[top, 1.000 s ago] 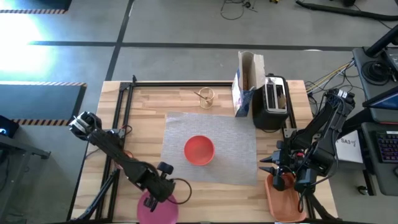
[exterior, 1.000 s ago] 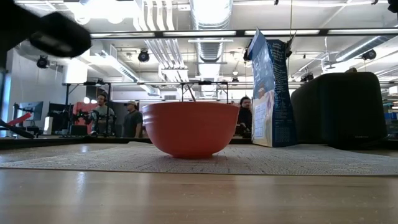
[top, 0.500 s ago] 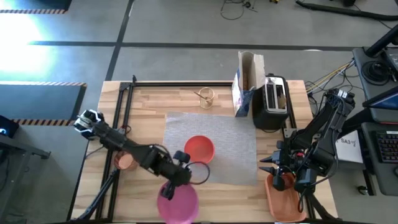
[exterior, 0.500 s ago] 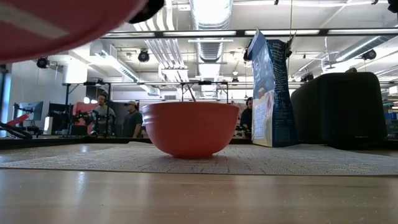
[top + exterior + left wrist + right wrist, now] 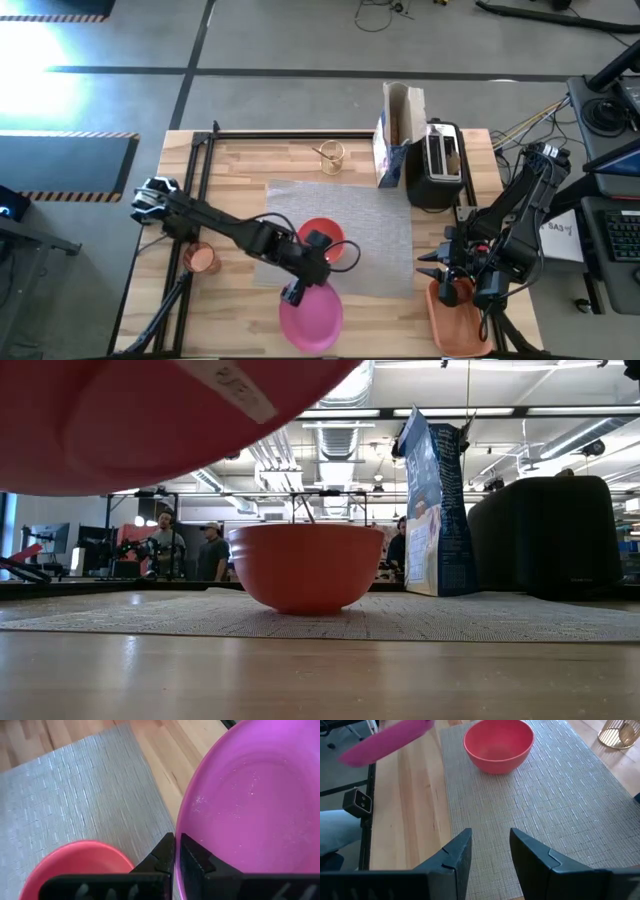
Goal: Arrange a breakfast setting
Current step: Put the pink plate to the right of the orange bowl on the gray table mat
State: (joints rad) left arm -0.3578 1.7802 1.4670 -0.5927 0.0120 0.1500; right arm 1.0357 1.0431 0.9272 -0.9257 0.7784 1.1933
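Plate (image 5: 311,316) rim sits pinched between left gripper (image 5: 177,851) jaws.

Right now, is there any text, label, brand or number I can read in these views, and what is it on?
Sticker under the pink plate, gripped by the left gripper: print there, too blurred to read.
Blue cereal box: printing on its side, too small to read.
White label on the right arm: illegible.
Nothing else carries text.

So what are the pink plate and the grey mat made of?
The pink plate looks like smooth plastic, slightly glossy with soft highlights, though glazed ceramic is possible. The grey placemat looks woven, probably vinyl or fabric strands, matte, with a fine ribbed weave showing.
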